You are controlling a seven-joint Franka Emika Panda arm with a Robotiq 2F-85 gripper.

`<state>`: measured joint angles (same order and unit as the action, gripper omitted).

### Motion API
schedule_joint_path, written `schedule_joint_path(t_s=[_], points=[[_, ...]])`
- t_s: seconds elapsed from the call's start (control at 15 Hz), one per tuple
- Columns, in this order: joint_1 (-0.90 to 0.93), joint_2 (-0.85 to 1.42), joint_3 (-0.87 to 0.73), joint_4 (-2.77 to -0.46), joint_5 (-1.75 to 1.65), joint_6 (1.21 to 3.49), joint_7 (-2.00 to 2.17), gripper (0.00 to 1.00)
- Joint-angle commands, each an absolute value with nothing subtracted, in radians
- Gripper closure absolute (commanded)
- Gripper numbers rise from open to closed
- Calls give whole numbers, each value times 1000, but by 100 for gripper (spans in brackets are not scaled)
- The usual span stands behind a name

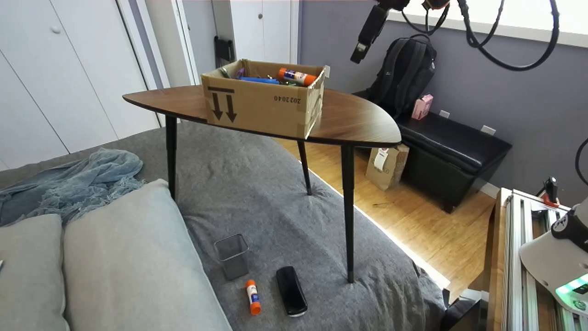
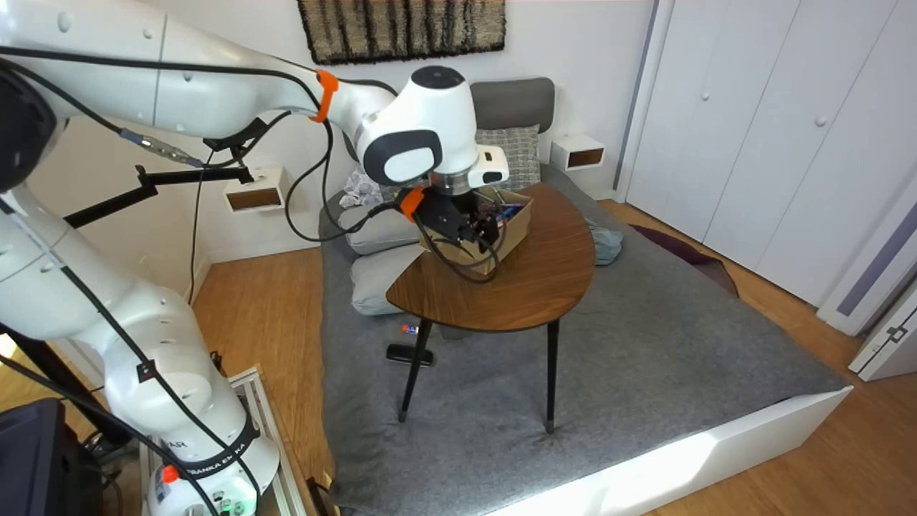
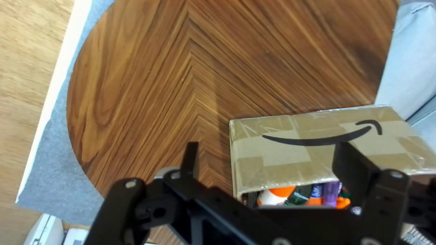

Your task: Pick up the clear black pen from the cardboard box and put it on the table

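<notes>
The open cardboard box (image 1: pixel 257 108) stands on the dark brown table (image 1: pixel 360 119); both also show in the other views, the box (image 3: pixel 282 149) with a curved black mark on its side. It holds glue sticks, such as an orange and white one (image 1: pixel 297 77), and other stationery. I cannot make out the clear black pen; much of the inside is hidden by the box wall and my gripper. My gripper (image 3: pixel 267 146) is open with nothing between its fingers. It is above table height, apart from the box; in the wrist view its fingers span tabletop and box side.
The table stands on a grey bed (image 2: pixel 645 344). Below it lie a glue stick (image 1: pixel 253 297), a black case (image 1: pixel 291 290) and a mesh cup (image 1: pixel 232 256). Pillows (image 1: pixel 138 257) are beside them. A black cabinet (image 1: pixel 455 151) carries a backpack (image 1: pixel 404 73). Cables loop by the gripper.
</notes>
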<state>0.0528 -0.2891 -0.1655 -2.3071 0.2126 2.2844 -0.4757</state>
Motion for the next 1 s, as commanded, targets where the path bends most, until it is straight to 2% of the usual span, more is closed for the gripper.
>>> schedule_joint_path(t_s=[0.0,0.47,0.93], points=[[22,-376,-118,-2274,140,2174,-356,0],[2,-461,-56,-2228,30,2060,-188,0],[14,-461,-73,-2231,35,2089,-202,0]])
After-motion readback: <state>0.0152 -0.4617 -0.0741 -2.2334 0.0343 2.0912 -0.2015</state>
